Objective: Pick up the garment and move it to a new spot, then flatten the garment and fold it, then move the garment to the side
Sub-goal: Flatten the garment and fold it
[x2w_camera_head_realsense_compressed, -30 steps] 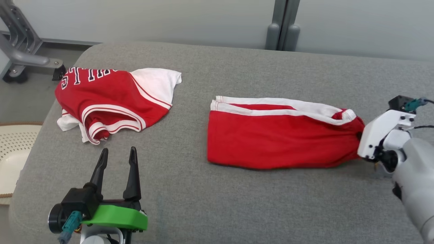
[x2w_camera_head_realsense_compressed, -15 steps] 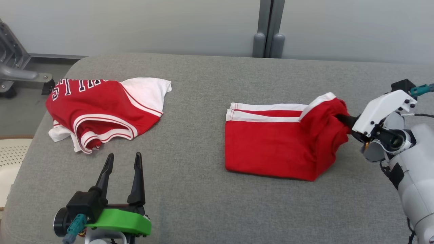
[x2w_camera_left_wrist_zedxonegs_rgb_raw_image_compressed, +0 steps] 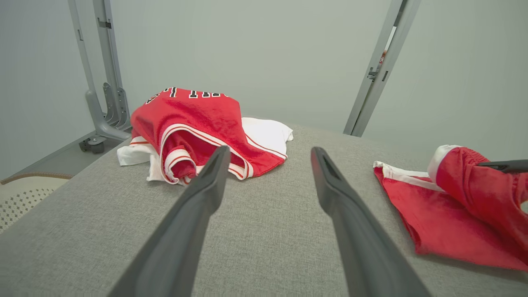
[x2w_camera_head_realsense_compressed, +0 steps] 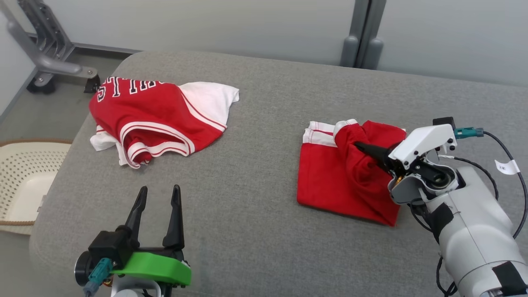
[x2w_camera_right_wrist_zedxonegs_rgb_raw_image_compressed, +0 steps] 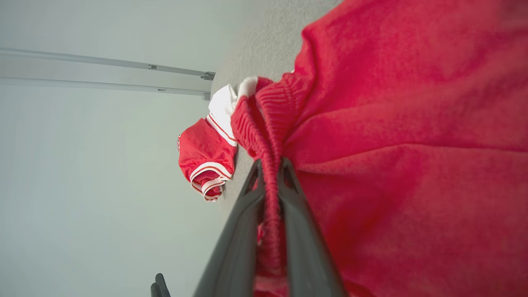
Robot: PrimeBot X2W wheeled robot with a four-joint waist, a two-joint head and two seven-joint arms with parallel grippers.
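Now right fingers point(x2w_camera_head_realsense_compressed: 369, 151) pinch red shorts point(x2w_camera_head_realsense_compressed: 330, 181) by an edge; left fingers point(x2w_camera_head_realsense_compressed: 175, 214) spread over bare cushion point(x2w_camera_head_realsense_compressed: 255, 214).

A red-and-white jersey point(x2w_camera_head_realsense_compressed: 156, 119) is lying crumpled on the grey fabric tabletop point(x2w_camera_head_realsense_compressed: 255, 198); a cream perforated basket point(x2w_camera_head_realsense_compressed: 29, 165) is sitting low beside its left edge.

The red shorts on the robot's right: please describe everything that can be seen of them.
The red shorts are soft, fleecy-looking cloth with white bands along one edge. They lie on the grey padded table, partly folded: one end is lifted and drawn over the flat part. The right pincer is shut on that ribbed end, bunching it. The red and white jersey lies apart from them.
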